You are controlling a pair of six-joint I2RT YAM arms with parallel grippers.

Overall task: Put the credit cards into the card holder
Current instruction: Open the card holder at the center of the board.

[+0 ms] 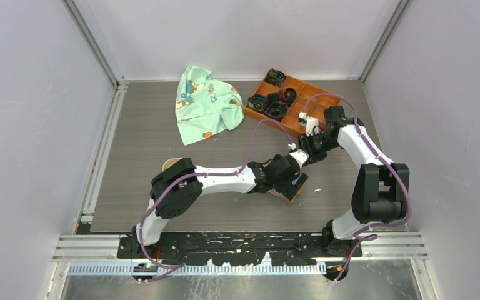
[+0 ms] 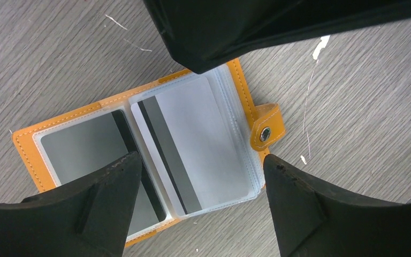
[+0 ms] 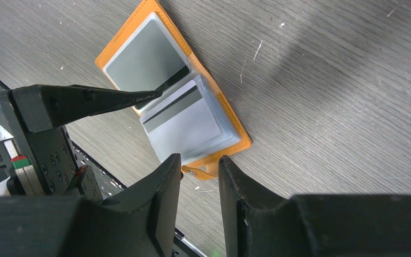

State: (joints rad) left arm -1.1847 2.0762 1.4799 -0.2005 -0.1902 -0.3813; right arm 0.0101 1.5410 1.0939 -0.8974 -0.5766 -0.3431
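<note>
Ok, key relation first: the card holder (image 2: 25,145) lies open and flat on the table (image 2: 353,80), straight under the L gripper (image 2: 202,157). In top view it sits centre-near on the table, mostly hidden by that gripper. The L fingers (image 2: 101,203) stand wide apart w/ nothing between them. One tip is over the left page, the other just off the snap tab (image 2: 267,128) end. So the L arm is the nearer one, and the holder sits w/in its span.

The open holder's long axis runs approx along the line btw the two L fingertips, tilted a bit up to the right in L wrist view. The fold runs across that axis. The snap tab points away from the fold, toward the fingertip on the right of that view.

The R gripper (image 3: 199,159) hangs close too. In R wrist view the holder lies just ahead of its tips, tab end nearest, long axis running away up-left. The R jaws are a narrow gap apart, and we see nothing pinched in it.

Cards: a grey card (image 2: 80,147) is in the left sleeve and a pale card (image 2: 198,139) w/ a dark stripe is in the right sleeve. Both stripes run parallel to the fold. We spot no loose card, though the arms hide some table in top view.

Our guess: the next move turns on the fold line, since a page flip or a close swings about it. It is prob best started from the tab end.
</note>
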